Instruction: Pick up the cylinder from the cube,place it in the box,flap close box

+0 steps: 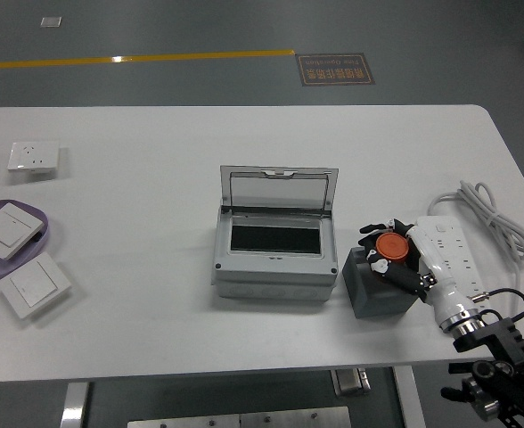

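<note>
The orange cylinder (392, 246) is being gripped between the curled fingers of the right hand (397, 259) above the grey cube (378, 287), just beside the open-lidded box (274, 260).

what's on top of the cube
An orange cylinder sits on the grey cube, with the right hand closed around it. The fingers hide its lower part and much of the cube's top.

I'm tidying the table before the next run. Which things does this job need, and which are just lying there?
Needed: orange cylinder, grey cube, open box, right hand.
Lying about: wall socket, two switches, purple dish, power strip.
</note>
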